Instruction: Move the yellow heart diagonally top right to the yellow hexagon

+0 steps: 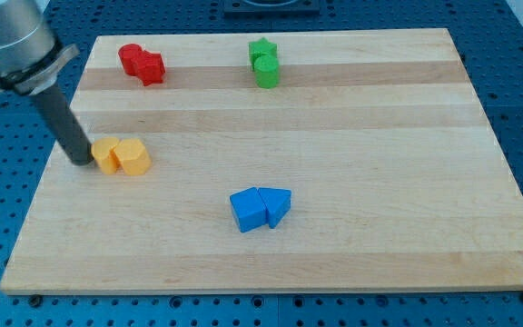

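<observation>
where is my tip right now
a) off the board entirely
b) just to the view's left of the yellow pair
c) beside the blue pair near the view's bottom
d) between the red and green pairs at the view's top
b: my tip sits on the wooden board right at the view's left side of the two yellow blocks, far from the blue blocks, the red blocks and the green blocks.
</observation>
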`<move>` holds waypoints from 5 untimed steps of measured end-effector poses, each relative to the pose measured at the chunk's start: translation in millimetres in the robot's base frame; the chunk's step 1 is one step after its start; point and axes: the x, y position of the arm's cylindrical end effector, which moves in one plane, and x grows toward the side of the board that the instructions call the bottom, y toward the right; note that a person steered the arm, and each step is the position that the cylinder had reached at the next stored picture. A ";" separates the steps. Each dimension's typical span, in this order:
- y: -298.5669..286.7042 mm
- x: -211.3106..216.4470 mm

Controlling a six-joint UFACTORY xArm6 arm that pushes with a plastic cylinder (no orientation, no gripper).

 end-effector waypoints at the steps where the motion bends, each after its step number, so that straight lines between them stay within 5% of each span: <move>1: 16.6 -31.6; 3: 59.2 -73.3; 5: -6.0 -74.0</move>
